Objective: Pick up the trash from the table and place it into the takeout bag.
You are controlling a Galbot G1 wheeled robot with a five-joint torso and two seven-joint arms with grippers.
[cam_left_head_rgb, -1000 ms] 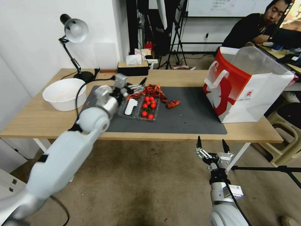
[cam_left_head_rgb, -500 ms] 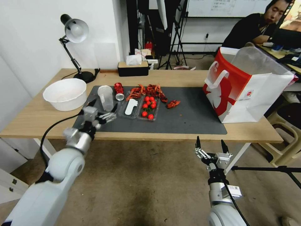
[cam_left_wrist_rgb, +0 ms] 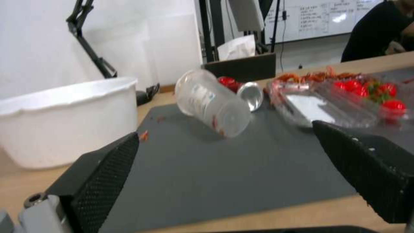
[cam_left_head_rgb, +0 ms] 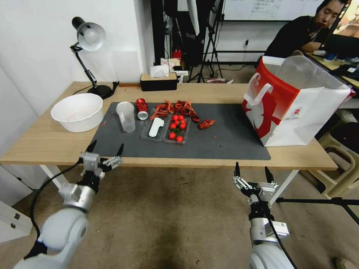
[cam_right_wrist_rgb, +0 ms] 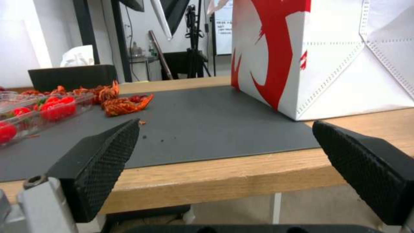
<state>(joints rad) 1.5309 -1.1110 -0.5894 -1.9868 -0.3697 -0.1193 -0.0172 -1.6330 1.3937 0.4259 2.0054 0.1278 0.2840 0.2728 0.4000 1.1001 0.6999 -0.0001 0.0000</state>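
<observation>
Left gripper (cam_left_head_rgb: pixel 105 148) jaws stand apart and empty at the bench's (cam_left_head_rgb: pixel 45 144) near edge, just short of the grey mat (cam_left_head_rgb: pixel 224 138); right gripper (cam_left_head_rgb: pixel 253 171) jaws likewise apart and empty, below the bench's near edge. On the mat's far left part sit a clear plastic cup (cam_left_head_rgb: pixel 126 116), a crushed red can (cam_left_head_rgb: pixel 141 108), a clear tray of tomatoes (cam_left_head_rgb: pixel 177 129) and red shell scraps (cam_left_head_rgb: pixel 178 107). The takeout bag (cam_left_head_rgb: pixel 295 108) stands upright at the mat's right end, well apart from the trash.

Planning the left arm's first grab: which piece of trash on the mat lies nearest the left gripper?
The clear cup, at the mat's far left; the red can lies behind it, farther from the left gripper.
</observation>
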